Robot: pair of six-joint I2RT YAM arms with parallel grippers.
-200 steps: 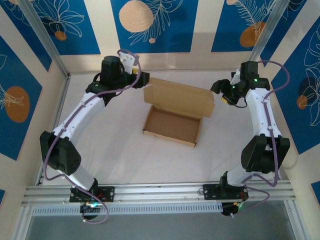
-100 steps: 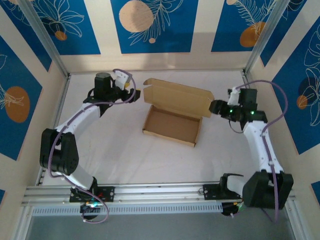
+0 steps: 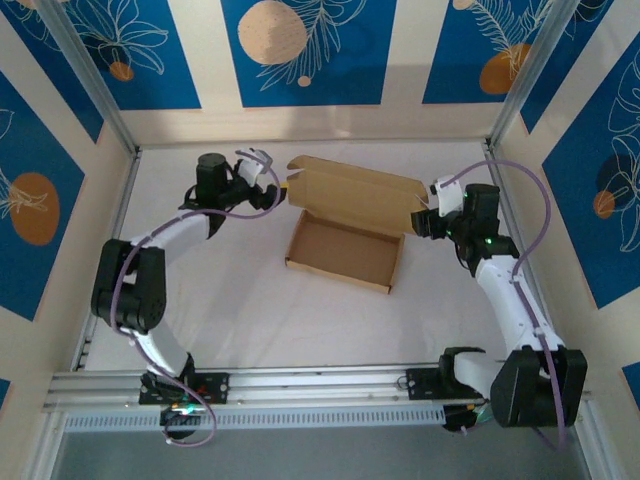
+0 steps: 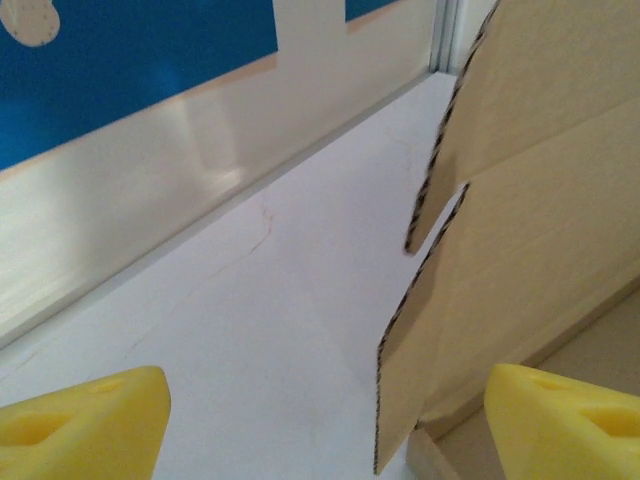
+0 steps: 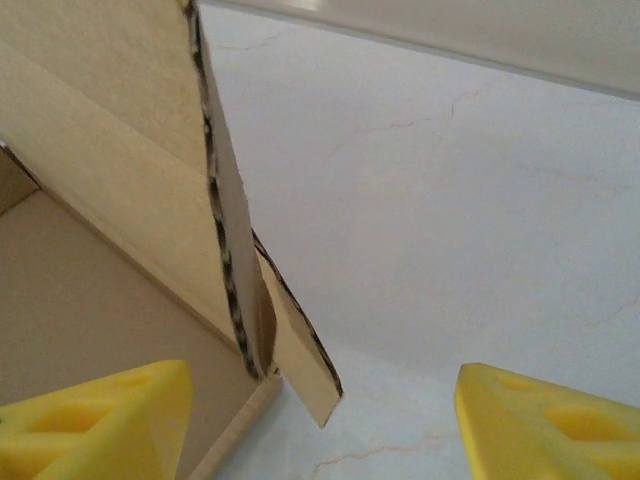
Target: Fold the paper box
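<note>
**Desk:** What's at left?

**Photographer:** The left gripper (image 3: 274, 188), its yellow wedge fingers spread wide and holding nothing, sits at the left end of the raised lid. The lid's notched side edge stands between the pads, close to one; contact cannot be told.

**Desk:** And the box?

**Photographer:** The plain brown cardboard paper box (image 3: 345, 250) lies mid-table, its shallow tray flat and its lid upright along the far side. At right, the right gripper (image 3: 425, 222) is less widely open and also empty, straddling the lid's other end and a small side flap.

**Desk:** Which step is this?

**Photographer:** It looks like lining up on the lid's two ends before closing. The next move likely calls for turning both side flaps inward evenly, so the lid doesn't twist, then lowering it into the tray.

**Desk:** The setting?

**Photographer:** A white table (image 3: 230, 290) with faint hairline marks, a metal rail (image 3: 320, 385) along its near edge, and cream walls carrying blue panels (image 3: 300, 50) with white leaf outlines and orange discs.
</note>
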